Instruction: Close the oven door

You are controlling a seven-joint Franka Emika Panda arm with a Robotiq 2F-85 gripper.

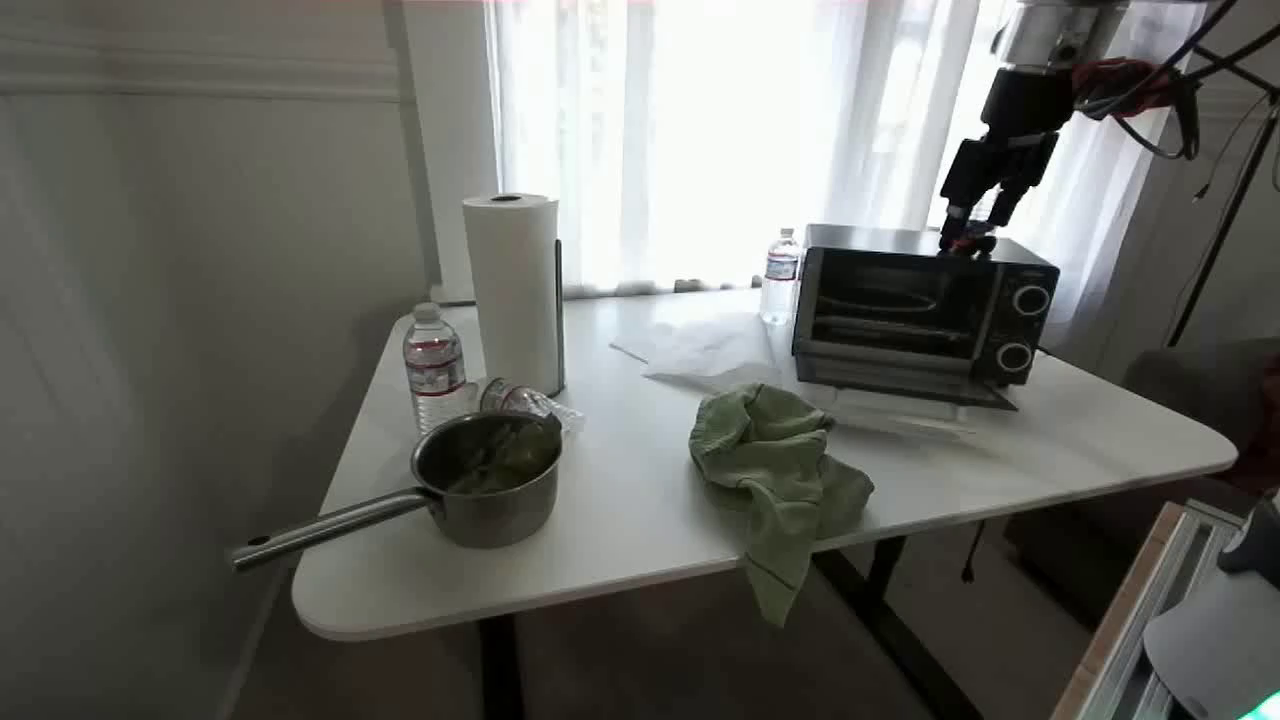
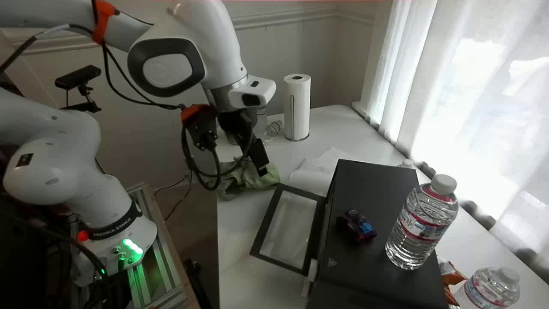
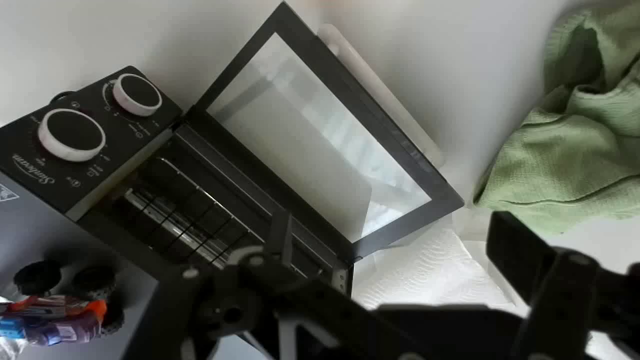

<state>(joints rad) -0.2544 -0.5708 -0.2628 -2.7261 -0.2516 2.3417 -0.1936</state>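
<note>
The black toaster oven [image 1: 1025,270] stands on the white table; it also shows in an exterior view [image 2: 369,189] and in the wrist view [image 3: 55,145]. Its glass door [image 1: 890,380] is fully down, opened outward, in both exterior views [image 2: 287,227]. The wrist view shows the door [image 3: 320,140] with its pale handle bar [image 3: 385,95] along the outer edge. My gripper [image 1: 972,225] is open and empty, in the air in front of and above the oven. In the wrist view the fingers [image 3: 395,240] are wide apart near the door's corner, apparently not touching it.
A green towel [image 1: 770,460] and paper sheets [image 1: 715,345] lie beside the door. A toy car [image 2: 358,225] and a water bottle [image 2: 422,223] are on the oven top. A pot [image 1: 487,480], paper towel roll [image 1: 512,290] and bottles stand at the far end.
</note>
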